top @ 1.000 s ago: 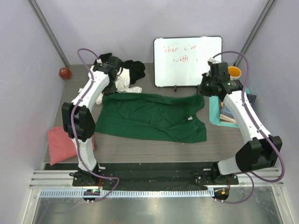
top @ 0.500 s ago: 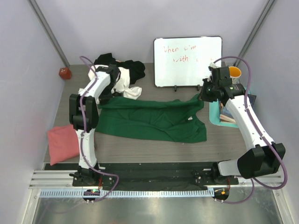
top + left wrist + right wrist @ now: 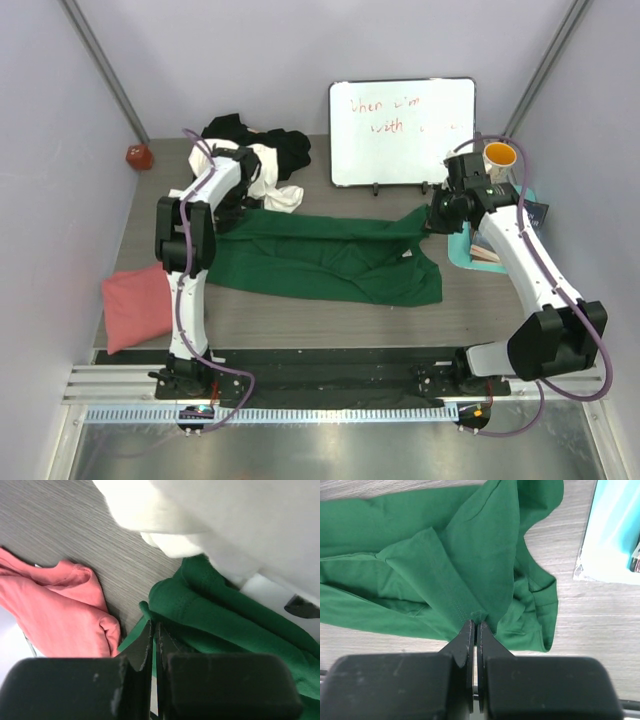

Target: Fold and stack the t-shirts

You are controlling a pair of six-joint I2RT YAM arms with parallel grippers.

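Green t-shirt (image 3: 330, 262) lies narrower than a second ago: both arms drew its far edge toward the near table edge, so the fold has begun. Left gripper (image 3: 228, 208) at its far-left corner, right gripper (image 3: 436, 216) at its far-right corner.

Left wrist: left gripper clenched on green hem. Salmon t-shirt (image 3: 55, 610) beside, white t-shirt (image 3: 225, 520) beyond.

Right wrist: right gripper clamped on raised green crease, cloth spreading beyond the tips.

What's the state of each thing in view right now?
dark green t-shirt: spread out, wrinkled, far edge pinched at both ends
salmon pink t-shirt: folded, near left, untouched
white t-shirt: crumpled in far-left heap
black t-shirt: crumpled in same heap
left gripper: jaws shut on dark green t-shirt
right gripper: jaws shut on dark green t-shirt
mug: upright
whiteboard: standing, red writing
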